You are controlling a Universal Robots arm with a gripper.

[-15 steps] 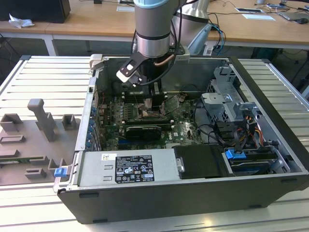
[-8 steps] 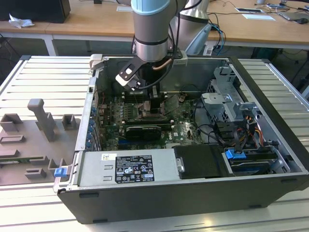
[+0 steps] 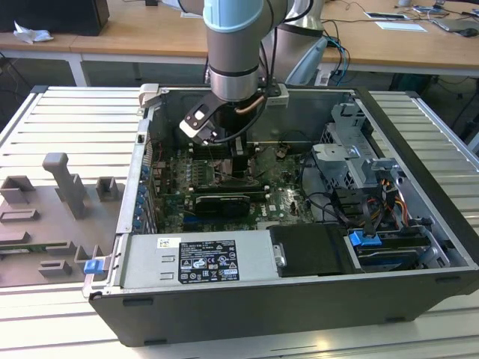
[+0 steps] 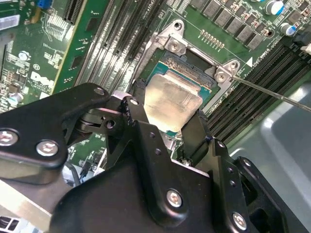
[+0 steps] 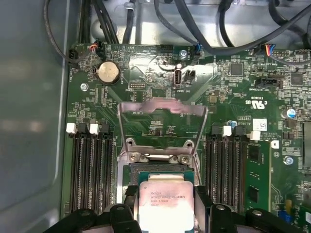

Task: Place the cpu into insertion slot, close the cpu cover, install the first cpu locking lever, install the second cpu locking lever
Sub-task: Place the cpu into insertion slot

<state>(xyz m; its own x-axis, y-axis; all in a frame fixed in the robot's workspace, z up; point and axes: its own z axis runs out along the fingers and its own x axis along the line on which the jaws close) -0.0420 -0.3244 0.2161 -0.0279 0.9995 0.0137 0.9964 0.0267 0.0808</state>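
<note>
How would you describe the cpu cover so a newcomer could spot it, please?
In the computer case, find the black memory slots on the green motherboard. Between them, beside the cpu, the cpu cover stands raised: a silvery frame with a window.

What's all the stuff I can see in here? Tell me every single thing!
computer case: one, dark grey, open on the table
table: one, silvery slats, under the case
blocks: several, grey, on the table at the exterior view's left
power supply: one, silver, inside the case
circuit board: one, green, inside the case
memory slots: two banks, black, either side of the insertion slot
coin battery: one, silver, on the board
insertion slot: one, dark with silvery rim, on the board
cpu cover: one, silvery, raised open
cpu: one, silver-beige, over the slot
arm: one, silver and blue, reaching into the case
gripper: one, black, shut on the cpu
</note>
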